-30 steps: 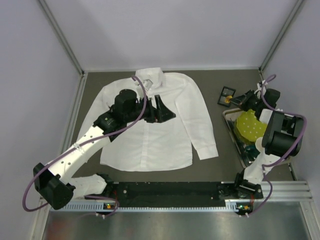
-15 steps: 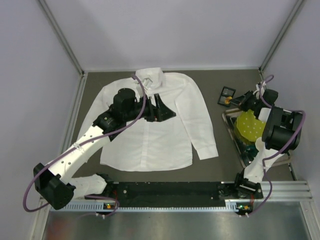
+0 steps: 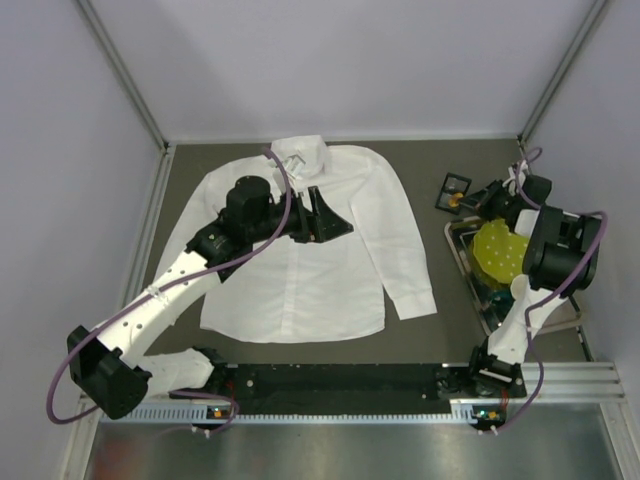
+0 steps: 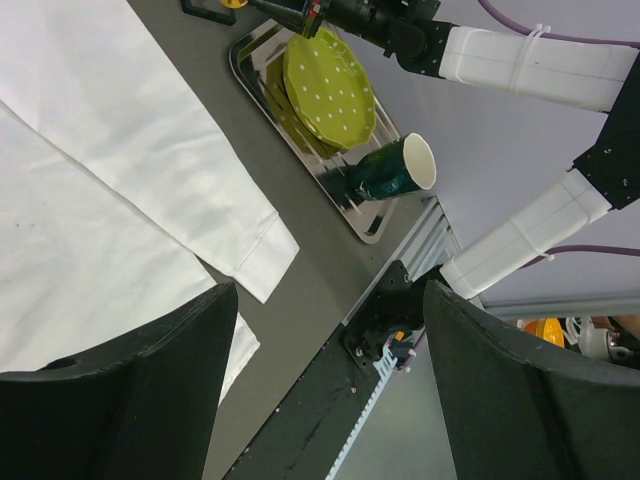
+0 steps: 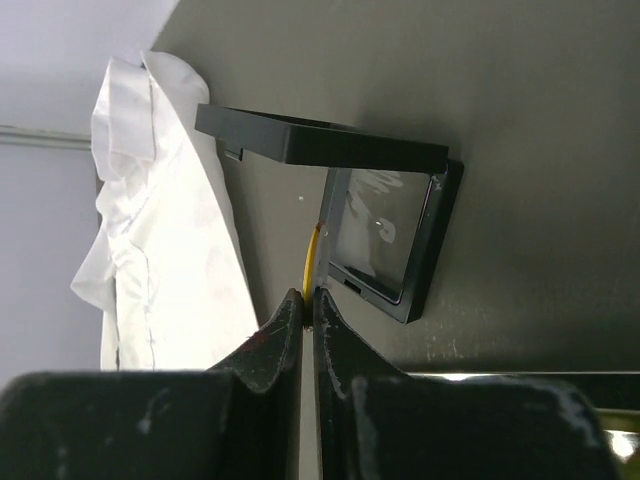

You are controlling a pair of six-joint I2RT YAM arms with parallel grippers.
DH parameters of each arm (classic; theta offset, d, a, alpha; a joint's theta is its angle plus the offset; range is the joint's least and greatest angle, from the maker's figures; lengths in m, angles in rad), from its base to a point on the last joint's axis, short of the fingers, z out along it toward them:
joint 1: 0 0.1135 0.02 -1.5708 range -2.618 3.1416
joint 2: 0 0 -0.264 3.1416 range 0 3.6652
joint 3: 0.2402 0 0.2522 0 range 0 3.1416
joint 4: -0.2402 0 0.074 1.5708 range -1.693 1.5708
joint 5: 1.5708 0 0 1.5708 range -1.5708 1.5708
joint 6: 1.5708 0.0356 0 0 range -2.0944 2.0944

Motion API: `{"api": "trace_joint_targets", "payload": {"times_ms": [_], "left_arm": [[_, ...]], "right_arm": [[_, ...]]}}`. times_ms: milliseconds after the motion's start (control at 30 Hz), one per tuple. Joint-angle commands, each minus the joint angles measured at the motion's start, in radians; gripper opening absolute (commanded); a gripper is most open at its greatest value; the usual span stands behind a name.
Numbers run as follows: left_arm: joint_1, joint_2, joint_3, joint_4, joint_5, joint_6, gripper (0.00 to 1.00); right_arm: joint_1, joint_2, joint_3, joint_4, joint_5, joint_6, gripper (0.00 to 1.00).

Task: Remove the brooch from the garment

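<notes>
The white shirt (image 3: 300, 240) lies flat on the dark table. My left gripper (image 3: 322, 222) hovers over its chest, open and empty; in the left wrist view (image 4: 330, 300) the jaws stand wide apart above a sleeve of the shirt (image 4: 100, 150). My right gripper (image 3: 468, 200) is shut on the orange-gold brooch (image 3: 455, 201), right of the shirt beside the open small black box (image 3: 455, 185). In the right wrist view the brooch (image 5: 311, 262) shows edge-on, pinched at the tips of my right gripper (image 5: 308, 296), next to the box (image 5: 385, 240), with the shirt (image 5: 170, 260) beyond.
A metal tray (image 3: 462, 250) at the right holds a yellow-green dotted plate (image 3: 500, 250). The left wrist view shows the tray (image 4: 250, 60), the plate (image 4: 330, 85) and a dark green cup (image 4: 395, 170). Walls enclose the table on three sides.
My right gripper has shifted slightly toward the black box with the brooch in it. The left arm has not moved.
</notes>
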Motion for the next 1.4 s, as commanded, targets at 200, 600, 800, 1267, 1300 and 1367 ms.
{"api": "trace_joint_targets", "payload": {"times_ms": [200,600,800,1267,1300,1367], "left_arm": [[0.01,-0.002,0.006,0.055,0.025,-0.002,0.79],[0.013,-0.01,-0.002,0.059,0.028,-0.007,0.8],[0.013,-0.017,-0.005,0.057,0.028,-0.01,0.79],[0.019,-0.03,-0.011,0.06,0.033,-0.011,0.8],[0.019,-0.031,-0.014,0.062,0.034,-0.013,0.8],[0.021,-0.033,-0.013,0.062,0.034,-0.013,0.79]], "right_arm": [[0.038,0.018,0.075,-0.025,0.043,-0.057,0.02],[0.066,0.032,0.097,-0.049,0.057,-0.073,0.04],[0.072,0.035,0.101,-0.051,0.077,-0.063,0.05],[0.075,0.061,0.137,-0.074,0.074,-0.057,0.06],[0.075,0.061,0.137,-0.075,0.079,-0.059,0.07],[0.077,0.061,0.137,-0.075,0.082,-0.06,0.08]]}}
